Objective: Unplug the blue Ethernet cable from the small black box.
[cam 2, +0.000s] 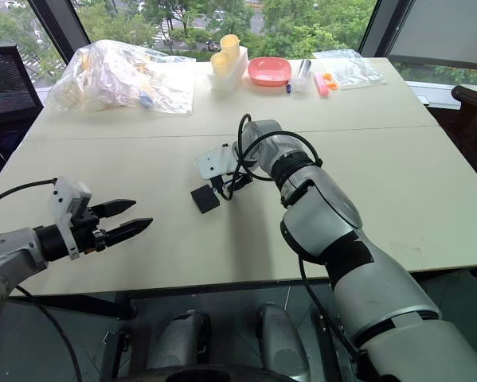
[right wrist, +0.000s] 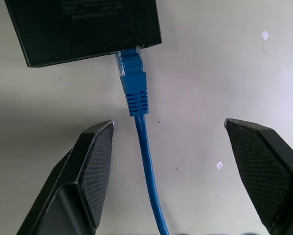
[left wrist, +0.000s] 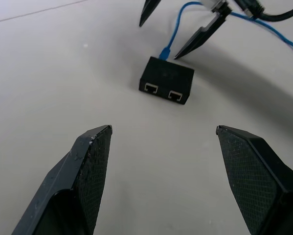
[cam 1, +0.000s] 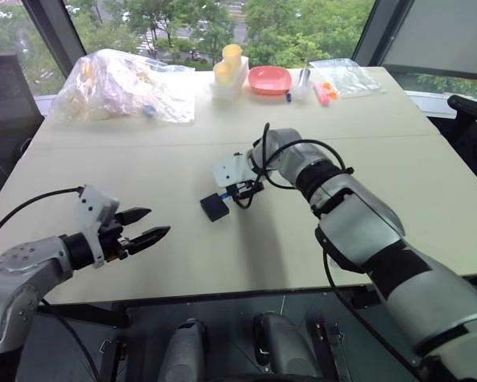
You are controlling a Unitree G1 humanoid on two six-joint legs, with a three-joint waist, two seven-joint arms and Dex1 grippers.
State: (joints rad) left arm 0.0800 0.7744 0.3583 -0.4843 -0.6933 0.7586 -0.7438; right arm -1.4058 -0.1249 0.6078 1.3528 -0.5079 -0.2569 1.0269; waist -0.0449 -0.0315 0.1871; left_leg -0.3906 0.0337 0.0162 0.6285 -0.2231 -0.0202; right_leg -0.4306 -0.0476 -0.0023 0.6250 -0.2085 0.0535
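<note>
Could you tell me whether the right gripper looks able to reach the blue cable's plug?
Probably yes: the right gripper is open astride the blue Ethernet cable, just behind its plug in the small black box, nothing between.

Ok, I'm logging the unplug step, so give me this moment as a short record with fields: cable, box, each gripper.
cable: blue Ethernet cable plugged into the box, cord running between the right gripper's fingers
box: small black box flat on the table, two empty ports facing the left gripper
right gripper: right gripper open, straddling the cable just behind the plug, not touching it
left gripper: left gripper open, apart from the box
</note>
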